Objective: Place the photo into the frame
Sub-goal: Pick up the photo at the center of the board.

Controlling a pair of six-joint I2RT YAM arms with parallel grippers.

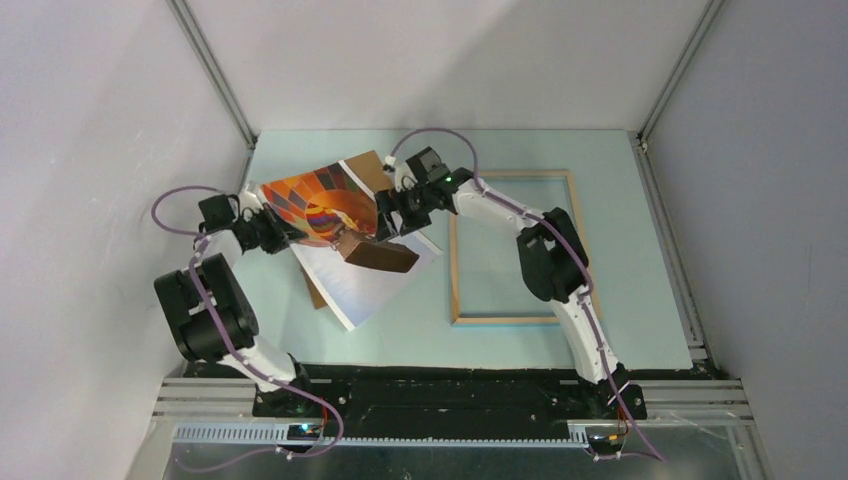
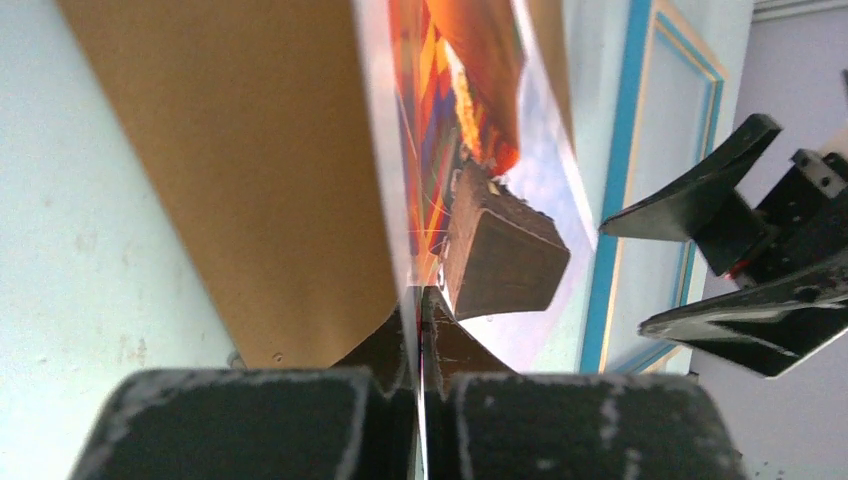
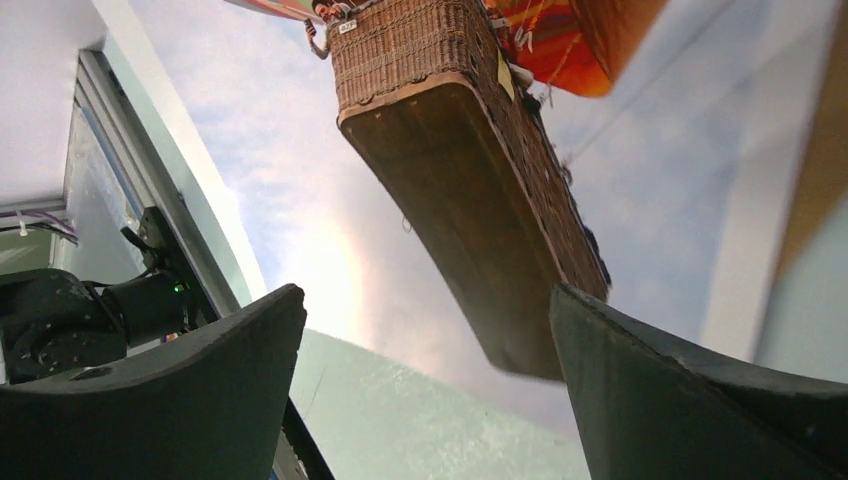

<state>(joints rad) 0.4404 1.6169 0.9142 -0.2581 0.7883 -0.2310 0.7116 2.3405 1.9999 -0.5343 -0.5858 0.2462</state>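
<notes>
1. Over the left half of the table (image 1: 400,335), the photo (image 1: 322,203) is lifted and bowed, print side up. Its corner toward 5 o'clock hangs low; I can't tell whether it touches the surface.
2. Left gripper (image 1: 262,222) is clamped on the photo's 9 o'clock edge. The left wrist view shows both fingers (image 2: 385,345) pressed together on the sheet with no gap.
3. Right gripper (image 1: 388,213) is at the photo's 3 o'clock side, jaws spread wide, holding nothing. In the right wrist view the print sits beyond the fingers (image 3: 190,390), untouched.
4. Backing board (image 1: 372,166), plain brown, lies under the photo, with corners showing at 1 and 7 o'clock.
5. The frame (image 1: 456,270) lies flat at 3 o'clock of the photo and apart from it, light wood showing from above. Its opening is empty and bare table shows through.
6. Progress, my read: early.
   - Done: the photo is off the table in a one-arm hold.
   - Left: carry it toward 3 o'clock, square it to the opening, lay it in, release.
7. Risk: the sheet is limp and pinched on one edge only, so it sags. It probably needs a second grip at the 3 o'clock edge before transfer.
</notes>
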